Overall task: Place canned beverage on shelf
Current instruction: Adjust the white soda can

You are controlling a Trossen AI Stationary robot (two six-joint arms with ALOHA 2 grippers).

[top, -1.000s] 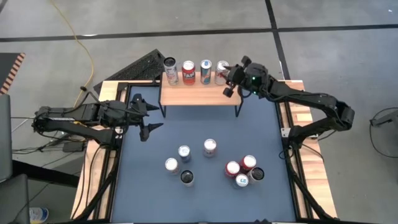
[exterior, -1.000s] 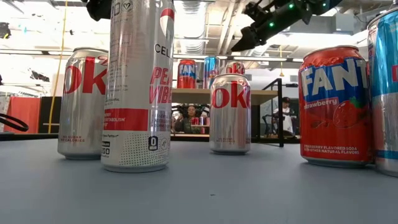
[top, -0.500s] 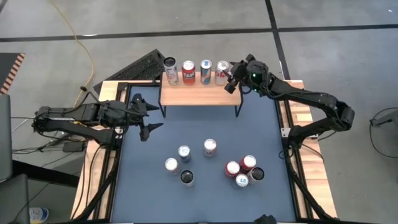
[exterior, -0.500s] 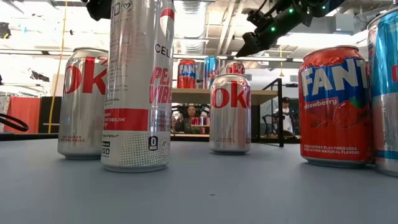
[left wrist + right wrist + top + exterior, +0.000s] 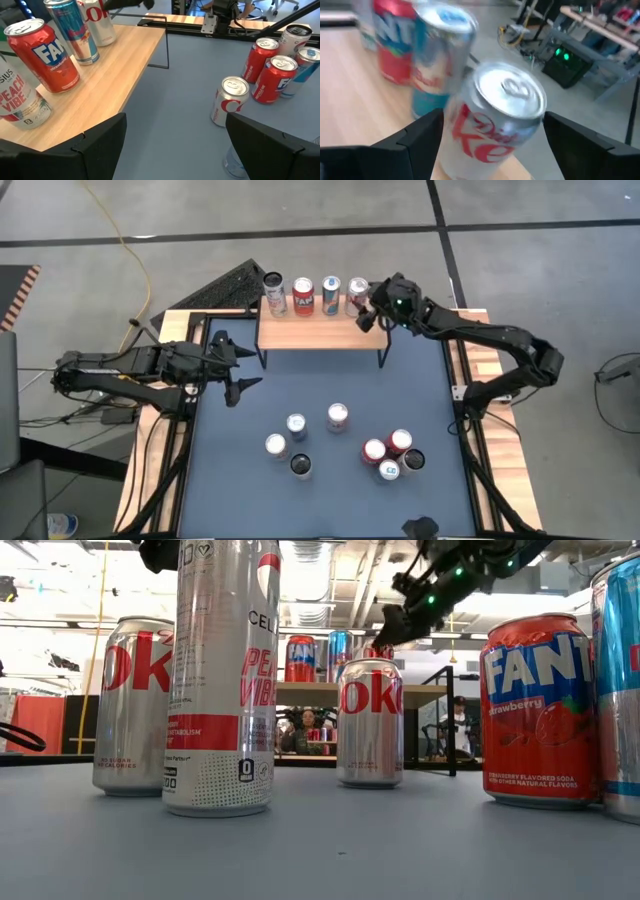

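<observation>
high view: right gripper (image 5: 368, 308), jaws released, flanks the diet coke can (image 5: 356, 296) standing on the shelf (image 5: 320, 333); left gripper (image 5: 236, 366) spread wide.

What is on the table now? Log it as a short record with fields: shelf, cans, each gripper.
shelf: shelf at the table's far edge, four cans in a row on it
last can: Diet Coke can at the row's right end, upright
right gripper: right gripper at that can, open, fingers either side
left gripper: left gripper open, waiting over the table's left side
loose cans: eight on the mat
</observation>
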